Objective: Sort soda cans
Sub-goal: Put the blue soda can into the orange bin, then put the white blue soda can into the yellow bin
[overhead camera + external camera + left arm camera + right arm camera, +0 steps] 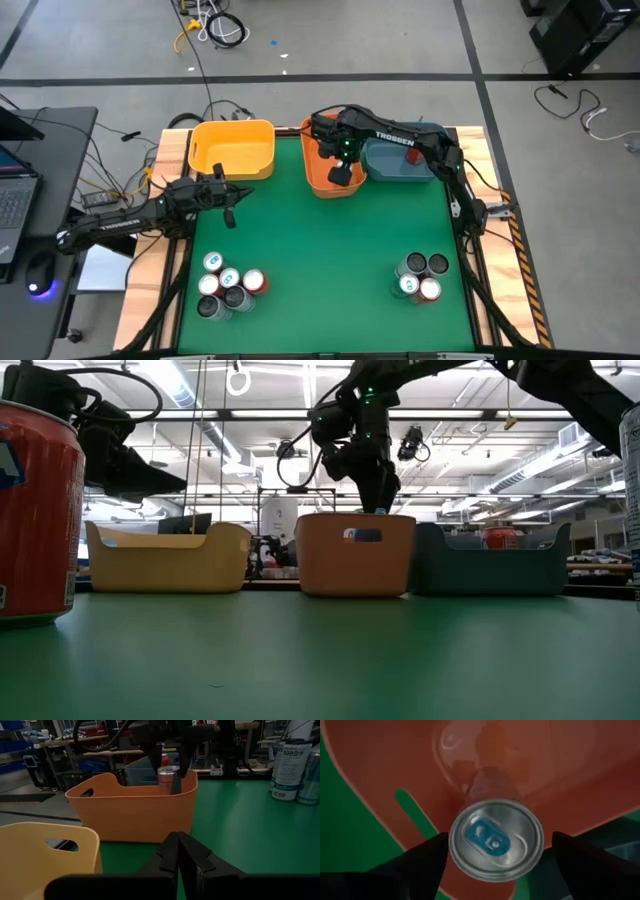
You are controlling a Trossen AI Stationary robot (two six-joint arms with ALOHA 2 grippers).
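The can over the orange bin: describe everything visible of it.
The pinkish-red metal soda can has a silver lid with a blue pull tab. It stands upright inside the orange plastic bin, its top above the rim, between the right gripper's open jaws, with gaps on both sides. Whether it rests on the floor is unclear.

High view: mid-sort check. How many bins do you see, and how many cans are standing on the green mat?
Bins: 3, the yellow bin, orange bin and blue bin
Cans on the green mat: 10, with 6 in the left group and 4 in the right group
Total: 13
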